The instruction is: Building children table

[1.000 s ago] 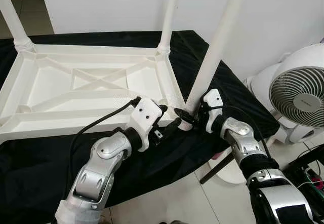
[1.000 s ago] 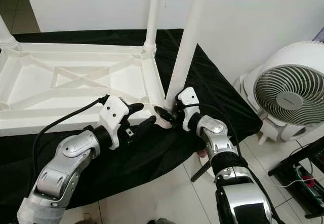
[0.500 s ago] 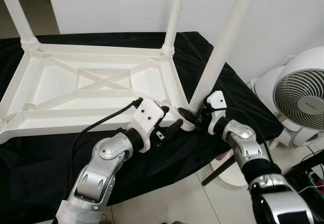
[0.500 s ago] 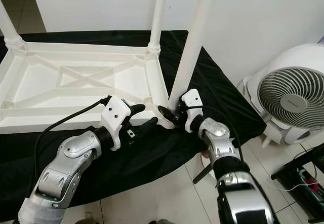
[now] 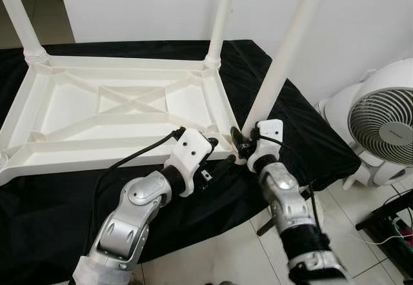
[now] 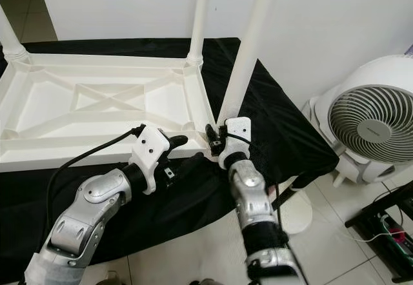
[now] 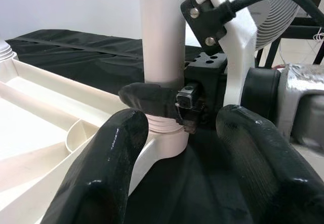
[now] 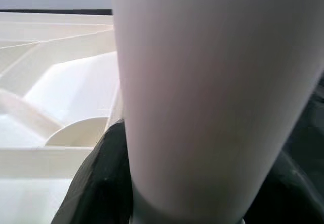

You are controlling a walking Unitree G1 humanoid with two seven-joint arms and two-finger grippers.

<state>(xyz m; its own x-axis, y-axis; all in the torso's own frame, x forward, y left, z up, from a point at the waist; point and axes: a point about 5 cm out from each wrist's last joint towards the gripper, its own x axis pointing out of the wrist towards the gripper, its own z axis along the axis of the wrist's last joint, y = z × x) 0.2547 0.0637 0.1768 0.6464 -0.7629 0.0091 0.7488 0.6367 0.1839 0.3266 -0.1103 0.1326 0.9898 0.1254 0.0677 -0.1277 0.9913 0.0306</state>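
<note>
table leg [image 5: 284, 59] at near-right corner socket of upturned white tabletop [image 5: 116, 111], likely light, stiff, slick plastic; grip low by the collar | right gripper [image 5: 240, 144] clamped on leg base | left gripper [image 7: 177, 148] spread apart beside it | black cloth [image 5: 303, 137]; fan [image 5: 381, 127] on white chair

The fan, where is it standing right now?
The white fan stands on a white chair at the robot's right, beside the black-draped table that carries the upturned white tabletop, just past the right gripper.
</note>
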